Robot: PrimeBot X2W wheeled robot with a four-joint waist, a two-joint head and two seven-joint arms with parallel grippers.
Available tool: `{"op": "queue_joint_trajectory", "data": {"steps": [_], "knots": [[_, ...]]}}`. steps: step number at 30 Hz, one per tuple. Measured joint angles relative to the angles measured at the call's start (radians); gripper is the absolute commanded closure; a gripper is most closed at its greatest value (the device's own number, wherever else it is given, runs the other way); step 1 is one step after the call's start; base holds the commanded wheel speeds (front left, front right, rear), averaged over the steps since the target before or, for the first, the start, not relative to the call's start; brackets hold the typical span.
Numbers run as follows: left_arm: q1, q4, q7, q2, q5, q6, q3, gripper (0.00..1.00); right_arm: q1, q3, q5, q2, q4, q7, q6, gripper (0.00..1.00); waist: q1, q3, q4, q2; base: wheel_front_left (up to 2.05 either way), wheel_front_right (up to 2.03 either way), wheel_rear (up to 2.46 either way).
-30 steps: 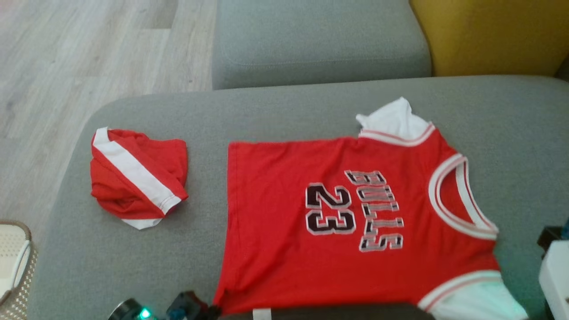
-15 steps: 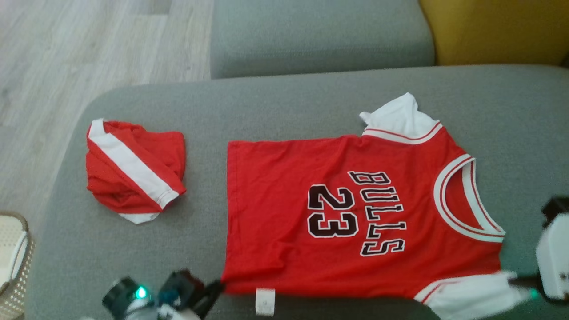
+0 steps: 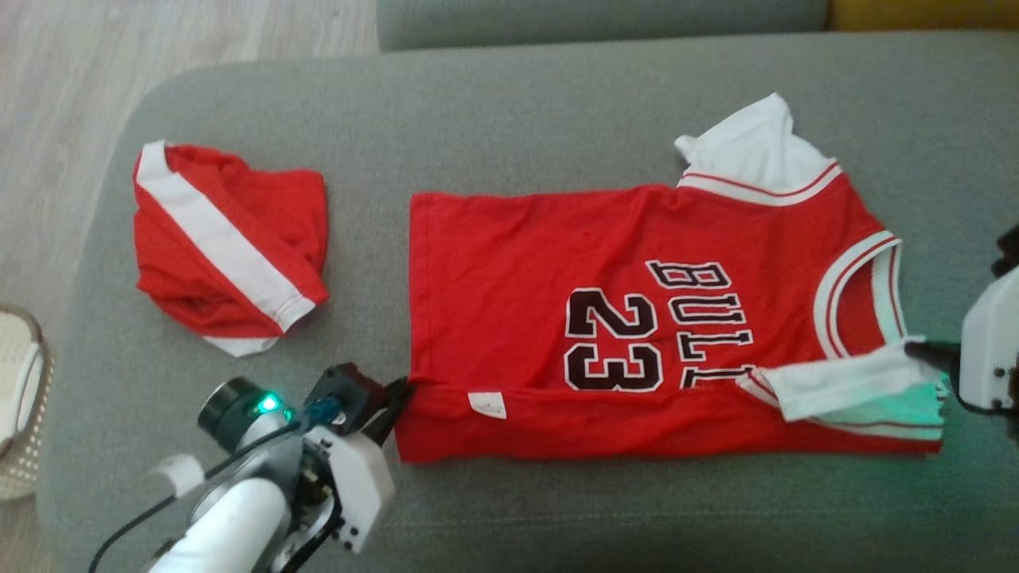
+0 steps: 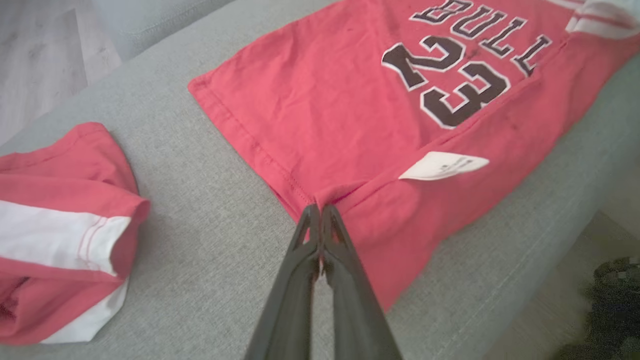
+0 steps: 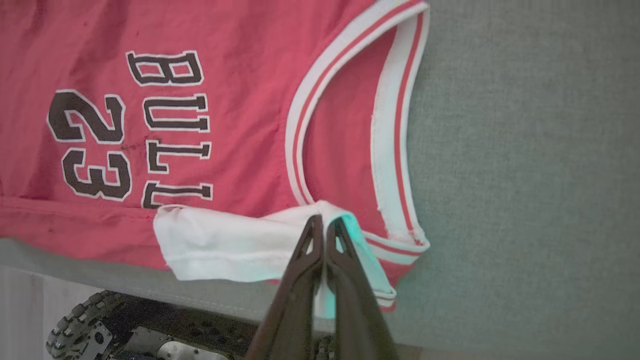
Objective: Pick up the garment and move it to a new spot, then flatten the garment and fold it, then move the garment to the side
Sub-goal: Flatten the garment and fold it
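Both left tool [image 3: 400, 391] and right tool [image 3: 912, 348] clamp the red printed jersey [image 3: 509, 278] on the grey fabric sofa [image 3: 478, 103]; wood-plank floor [image 3: 64, 64] upper left.

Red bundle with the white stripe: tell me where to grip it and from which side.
On the red bundle, probably the white stripe's hemmed end, approached from the jersey side: that corner juts out over the cushion, layers stacked.
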Motion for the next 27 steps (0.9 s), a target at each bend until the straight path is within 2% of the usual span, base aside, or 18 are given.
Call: {"op": "queue_joint_trajectory", "data": {"steps": [4, 10, 27], "knots": [[-0.048, 0.061, -0.026, -0.04, 0.024, 0.001, -0.016, 1.0, -0.044, 0.025, 0.009, -0.002, 0.03, -0.074, 0.0, 1.0, 0.0, 0.044, 0.008, 0.0, 0.0, 0.0, 0.0], [-0.112, 0.13, -0.08, -0.077, 0.042, 0.03, -0.014, 1.0, -0.104, 0.059, 0.018, -0.023, 0.072, -0.166, 0.0, 1.0, 0.0, 0.088, 0.017, 0.0, 0.0, 0.0, 0.0], [-0.187, 0.29, -0.155, -0.134, 0.052, 0.073, -0.016, 1.0, -0.172, 0.151, 0.044, -0.073, 0.195, -0.279, 0.0, 1.0, 0.0, 0.128, 0.02, 0.0, 0.0, 0.0, 0.0]]}}
